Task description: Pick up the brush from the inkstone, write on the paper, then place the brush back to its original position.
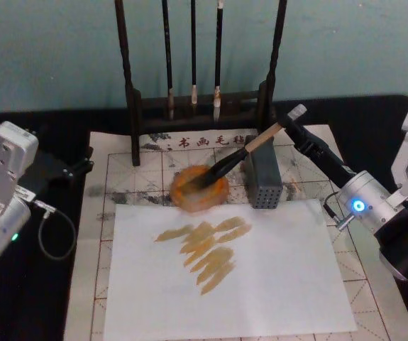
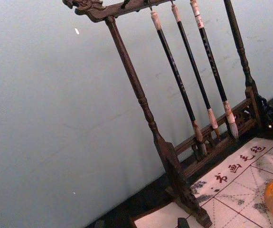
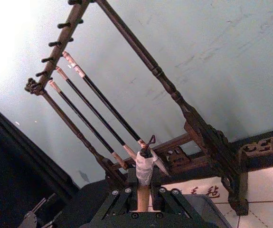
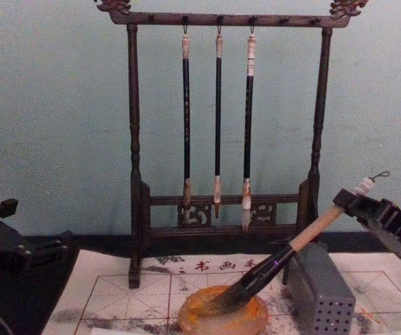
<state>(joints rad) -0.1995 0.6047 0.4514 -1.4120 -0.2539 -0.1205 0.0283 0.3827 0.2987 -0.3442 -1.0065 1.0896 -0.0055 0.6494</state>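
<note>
Holding the brush (image 1: 235,158) tilted, with its bristles down in the inkstone (image 1: 221,195).

We see the right end effector (image 1: 287,128) pinching the handle near its white-wrapped end, over the far right of the paper (image 1: 118,174). The handle passes just above the grey perforated block (image 1: 262,183), which stands just beside the inkstone. The inkstone sits at the far edge of a white sheet (image 1: 274,284) marked with orange-brown strokes; the sheet's near edge is bare. Three thin brushes (image 1: 194,57) hang in the rack (image 1: 129,85) behind. The left end effector (image 1: 79,166) rests at the left edge of the surface (image 1: 19,305), well apart; it is open.
</note>
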